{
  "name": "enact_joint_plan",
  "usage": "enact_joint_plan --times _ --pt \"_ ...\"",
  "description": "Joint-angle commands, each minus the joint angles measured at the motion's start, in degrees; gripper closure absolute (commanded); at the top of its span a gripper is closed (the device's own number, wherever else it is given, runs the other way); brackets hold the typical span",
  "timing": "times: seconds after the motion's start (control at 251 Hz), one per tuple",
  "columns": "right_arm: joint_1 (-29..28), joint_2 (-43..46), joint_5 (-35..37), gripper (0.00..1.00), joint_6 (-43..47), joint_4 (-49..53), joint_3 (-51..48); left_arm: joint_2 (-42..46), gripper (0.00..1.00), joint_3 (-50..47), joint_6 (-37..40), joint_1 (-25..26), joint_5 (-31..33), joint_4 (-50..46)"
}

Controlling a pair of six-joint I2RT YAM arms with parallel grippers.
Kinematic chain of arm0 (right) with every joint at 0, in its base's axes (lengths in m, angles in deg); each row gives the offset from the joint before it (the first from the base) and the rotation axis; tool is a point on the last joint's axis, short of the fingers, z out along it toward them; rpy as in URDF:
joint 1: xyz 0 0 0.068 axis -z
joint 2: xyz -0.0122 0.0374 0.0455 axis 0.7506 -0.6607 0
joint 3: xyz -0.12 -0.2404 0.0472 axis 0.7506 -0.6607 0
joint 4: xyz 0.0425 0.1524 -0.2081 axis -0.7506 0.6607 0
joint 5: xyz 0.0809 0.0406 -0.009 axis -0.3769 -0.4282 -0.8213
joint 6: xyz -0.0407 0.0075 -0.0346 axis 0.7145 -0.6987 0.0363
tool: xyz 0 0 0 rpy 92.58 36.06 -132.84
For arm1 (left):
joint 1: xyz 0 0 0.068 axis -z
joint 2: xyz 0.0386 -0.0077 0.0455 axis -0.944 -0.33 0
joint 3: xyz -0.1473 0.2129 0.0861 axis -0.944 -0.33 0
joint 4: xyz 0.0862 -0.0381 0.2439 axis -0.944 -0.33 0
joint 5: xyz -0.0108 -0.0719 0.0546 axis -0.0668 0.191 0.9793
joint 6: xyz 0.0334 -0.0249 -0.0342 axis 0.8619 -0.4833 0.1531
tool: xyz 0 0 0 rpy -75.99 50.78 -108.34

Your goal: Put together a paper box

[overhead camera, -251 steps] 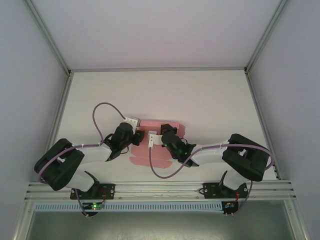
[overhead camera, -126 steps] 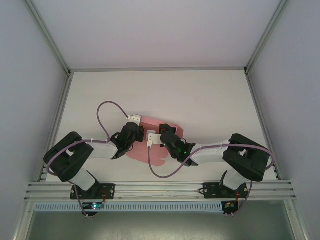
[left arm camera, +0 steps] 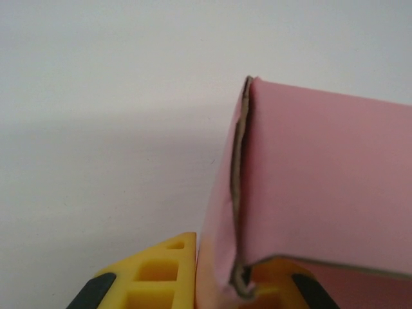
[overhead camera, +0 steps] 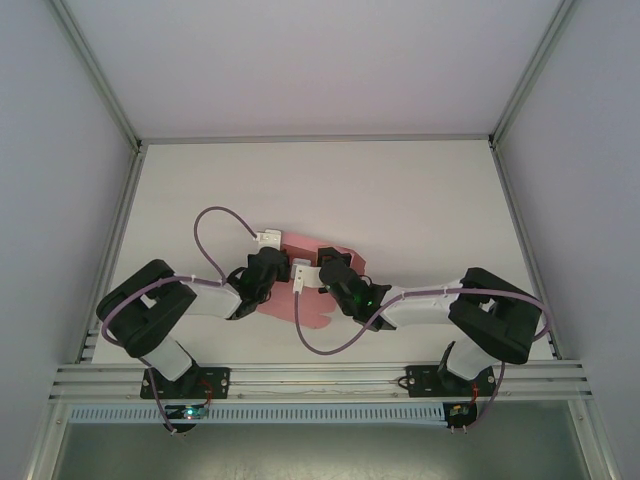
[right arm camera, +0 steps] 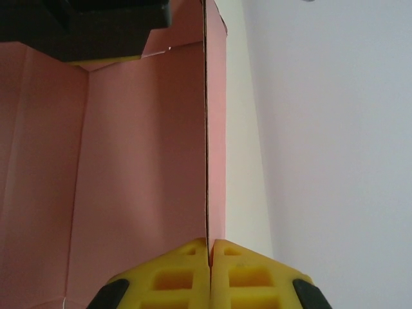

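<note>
The pink paper box (overhead camera: pixel 312 248) lies partly folded at the middle of the white table, held between both grippers. My left gripper (overhead camera: pixel 281 272) grips its left side. In the left wrist view its yellow fingers (left arm camera: pixel 161 273) are shut on a bent, raised flap of the paper box (left arm camera: pixel 322 180), with one finger behind the card. My right gripper (overhead camera: pixel 323 273) holds the right side. In the right wrist view it (right arm camera: pixel 210 273) is shut on the thin edge of an upright panel of the paper box (right arm camera: pixel 129 161), and the left gripper's black body (right arm camera: pixel 109 22) is at the top.
The white table (overhead camera: pixel 420 200) stretches behind and to both sides of the box. Grey enclosure walls with metal frame posts (overhead camera: pixel 130 170) bound it. An aluminium rail (overhead camera: pixel 320 378) runs along the near edge. Purple cables (overhead camera: pixel 215 225) loop over both arms.
The left arm has swung right, into the sheet, and its jaws have closed on the card. The box's left part has shifted slightly to the back. The right gripper kept its hold.
</note>
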Motion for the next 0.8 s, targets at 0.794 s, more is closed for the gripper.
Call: enact_joint_plan --times 0.794 --pt "1.0 0.6 1.7 1.0 -2.8 11.0 -2.0 -2.3 1.0 0.4 -8.2 -2.6 16.1 -14.3"
